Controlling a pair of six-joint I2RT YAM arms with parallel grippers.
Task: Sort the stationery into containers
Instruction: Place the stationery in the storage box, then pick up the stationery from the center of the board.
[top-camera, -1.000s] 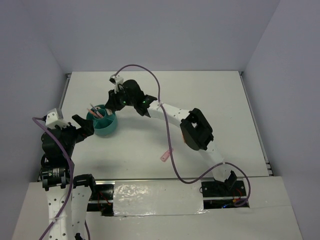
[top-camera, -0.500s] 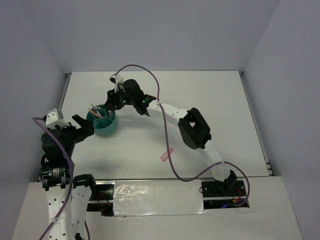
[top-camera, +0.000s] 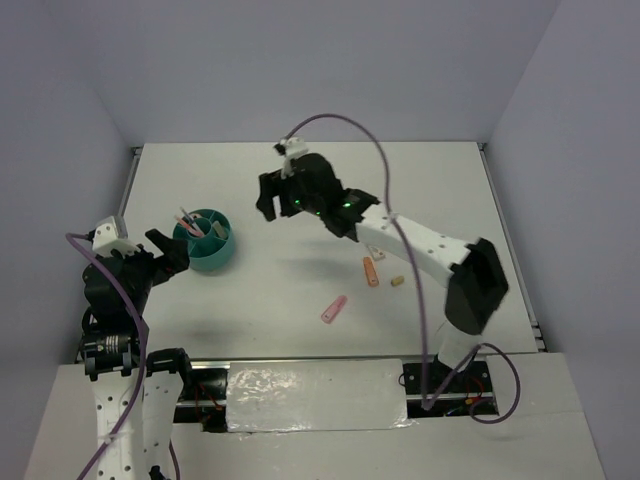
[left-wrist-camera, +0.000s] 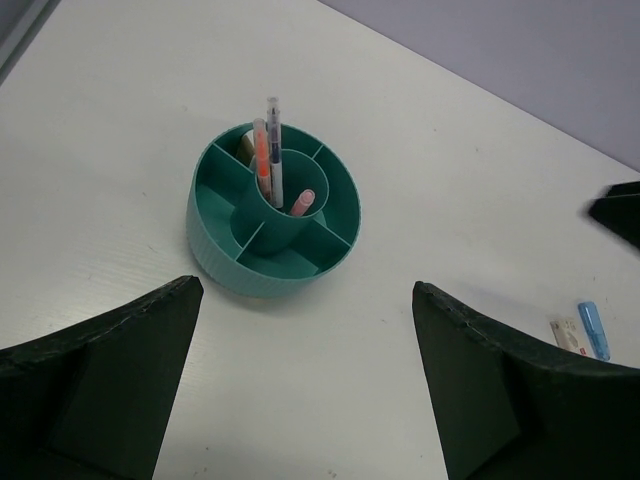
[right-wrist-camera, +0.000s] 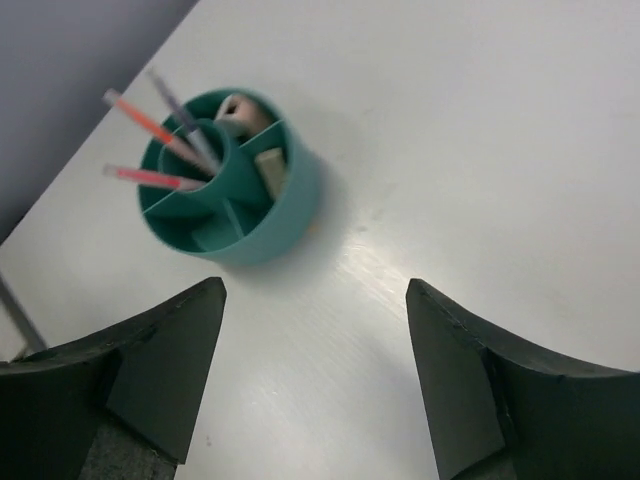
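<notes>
Top external: left tool (top-camera: 170, 252) and right tool (top-camera: 265, 197) both gape, empty.
Teal organiser (top-camera: 215, 262) (pens (left-wrist-camera: 270, 160) standing in its centre) sits beside the left tool.

A matt white worktop (top-camera: 440, 190) sits boxed in by plain, pale lavender-grey walls: a back wall (top-camera: 320, 70) along its far edge, a left wall (top-camera: 50, 150) and a right wall (top-camera: 590, 180). Thin metal rails (top-camera: 513, 250) line its side edges. Crinkled silvery tape (top-camera: 310, 392) runs along the near edge. The light is soft and even, and the shadows are faint.
</notes>
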